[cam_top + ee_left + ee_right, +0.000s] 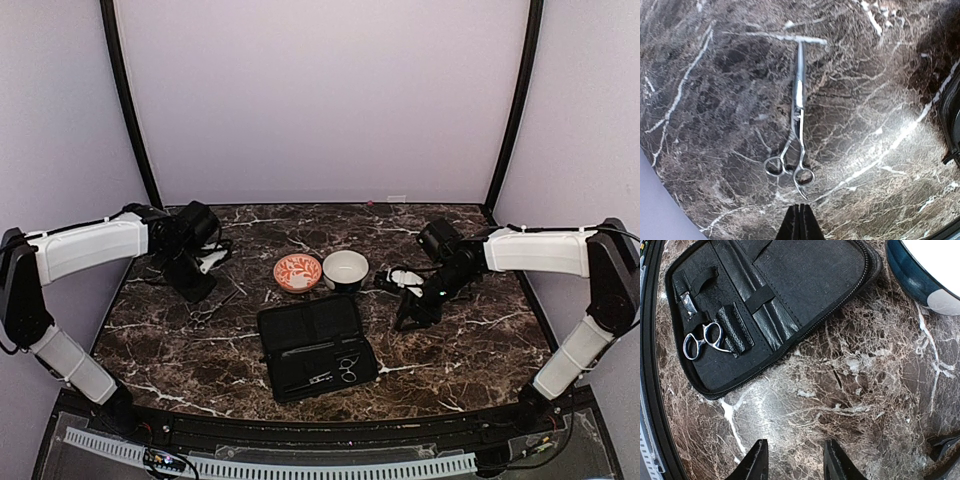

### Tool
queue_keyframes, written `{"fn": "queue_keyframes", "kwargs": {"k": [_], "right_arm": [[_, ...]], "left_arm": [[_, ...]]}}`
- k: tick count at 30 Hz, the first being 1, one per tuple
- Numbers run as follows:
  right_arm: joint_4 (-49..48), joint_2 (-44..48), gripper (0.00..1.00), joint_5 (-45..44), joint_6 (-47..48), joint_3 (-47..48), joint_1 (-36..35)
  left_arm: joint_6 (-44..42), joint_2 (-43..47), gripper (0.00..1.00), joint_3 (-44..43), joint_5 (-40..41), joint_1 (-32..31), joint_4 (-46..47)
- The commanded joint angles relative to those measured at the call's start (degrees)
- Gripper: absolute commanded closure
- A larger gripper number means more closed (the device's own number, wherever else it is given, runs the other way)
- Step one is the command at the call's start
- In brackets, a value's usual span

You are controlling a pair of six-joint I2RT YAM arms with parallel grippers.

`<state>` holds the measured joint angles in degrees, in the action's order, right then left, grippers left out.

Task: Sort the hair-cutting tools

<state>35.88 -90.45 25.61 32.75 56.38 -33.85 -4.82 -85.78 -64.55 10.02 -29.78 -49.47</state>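
Silvery scissors (796,125) lie loose on the marble table, ring handles toward my left gripper (800,209), which is shut and empty just short of the rings; they also show in the top view (207,312). My left gripper (196,290) hovers above them. An open black case (315,345) lies in the middle front, with a second pair of scissors (702,339) strapped inside beside empty loops. My right gripper (795,456) is open and empty over bare marble right of the case (775,295); it also shows in the top view (410,318).
An orange-patterned bowl (297,272) and a white bowl (345,269) stand behind the case. The white bowl's blue outside (915,275) shows at the top right of the right wrist view. Purple walls close in the table on three sides.
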Motion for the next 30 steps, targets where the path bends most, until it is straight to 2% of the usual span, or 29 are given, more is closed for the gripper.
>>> {"fn": "queue_keyframes", "kwargs": {"k": [1, 3, 6, 10, 11, 12, 23, 30], "right_arm": [[0.2, -0.4, 0.63, -0.1, 0.6, 1.5, -0.7], [0.2, -0.4, 0.63, -0.2, 0.6, 1.5, -0.9], [0.2, -0.4, 0.63, -0.3, 0.6, 1.5, -0.9], [0.3, -0.3, 0.64, -0.5, 0.6, 1.4, -0.9], [0.2, -0.1, 0.64, -0.6, 0.6, 1.4, -0.9], [0.2, 0.0, 0.64, -0.7, 0.5, 1.3, -0.9], [0.0, -0.1, 0.64, -0.9, 0.6, 1.0, -0.9], [0.2, -0.4, 0.64, -1.1, 0.6, 1.2, -0.9]], "left_arm": [[0.0, 0.0, 1.00, 2.4, -2.0, -0.1, -1.3], [0.4, -1.5, 0.97, 2.7, -1.1, -0.2, -0.6], [2.3, -5.2, 0.74, 1.3, 3.3, -0.2, 0.4], [0.6, -9.8, 0.60, 0.0, 3.3, -0.1, 3.1], [-0.3, -10.8, 0.51, 0.1, 3.0, -0.2, 3.8], [-1.0, -11.7, 0.48, 0.0, 2.8, -0.2, 4.2], [-4.7, -15.9, 0.55, -0.5, -2.2, 2.9, 10.2], [-6.5, -17.3, 0.66, -1.8, -5.0, 5.2, 11.1]]}}
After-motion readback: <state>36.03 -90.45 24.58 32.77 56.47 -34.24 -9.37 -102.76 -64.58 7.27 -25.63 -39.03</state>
